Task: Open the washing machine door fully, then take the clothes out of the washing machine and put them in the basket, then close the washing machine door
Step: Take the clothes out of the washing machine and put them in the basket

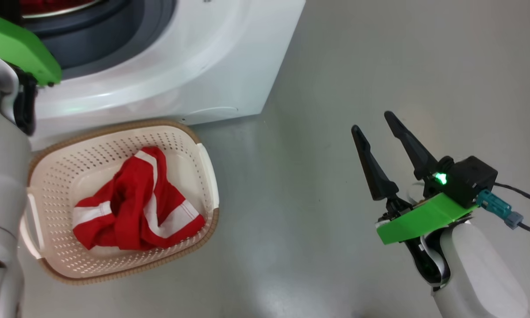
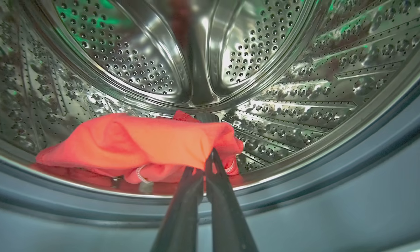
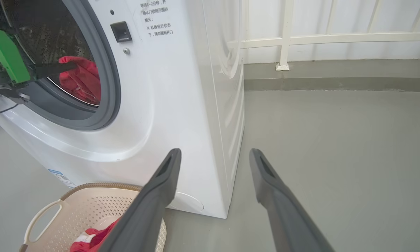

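Left jaws: your left gripper is clenched on soft red cloth in the dimpled steel drum.
Right jaws: your right gripper is spread, empty.
Floor: smooth grey floor carries the perforated cream basket, with a striped garment inside.

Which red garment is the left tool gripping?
The garment in the steel drum: the left tool is shut on its edge. The striped garment lies loose in the basket.

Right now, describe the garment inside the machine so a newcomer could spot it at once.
In the white washing machine, look past the grey gasket into the steel drum. At its front lip lies a crumpled red garment, pinched by the shut left gripper; the other red garment lies in the basket.
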